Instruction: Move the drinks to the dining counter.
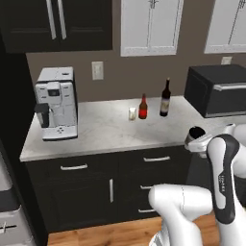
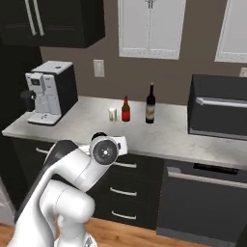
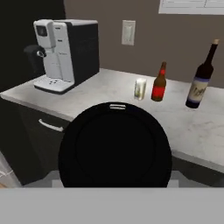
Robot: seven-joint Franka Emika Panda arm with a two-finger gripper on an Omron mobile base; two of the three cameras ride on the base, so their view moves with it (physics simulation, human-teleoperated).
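A dark round lid (image 3: 113, 144) of the paper cup looms large at the bottom of the hand view and hides my fingertips; the cup sits in my gripper (image 1: 195, 138), held in front of the worktop's edge. On the marbled worktop (image 1: 101, 132) three drinks stand in a row: a small whitish glass (image 1: 132, 114) (image 2: 112, 114) (image 3: 140, 89), a red bottle (image 1: 142, 107) (image 2: 126, 109) (image 3: 159, 83) and a tall dark wine bottle (image 1: 165, 98) (image 2: 150, 104) (image 3: 200, 78) with a pale label. The dining counter is out of view.
A white coffee machine (image 1: 56, 103) (image 2: 47, 92) stands at the worktop's left end. A black microwave (image 1: 216, 90) (image 2: 219, 106) sits at the right. Dark drawers (image 1: 110, 187) run below, and cabinets hang above the wall.
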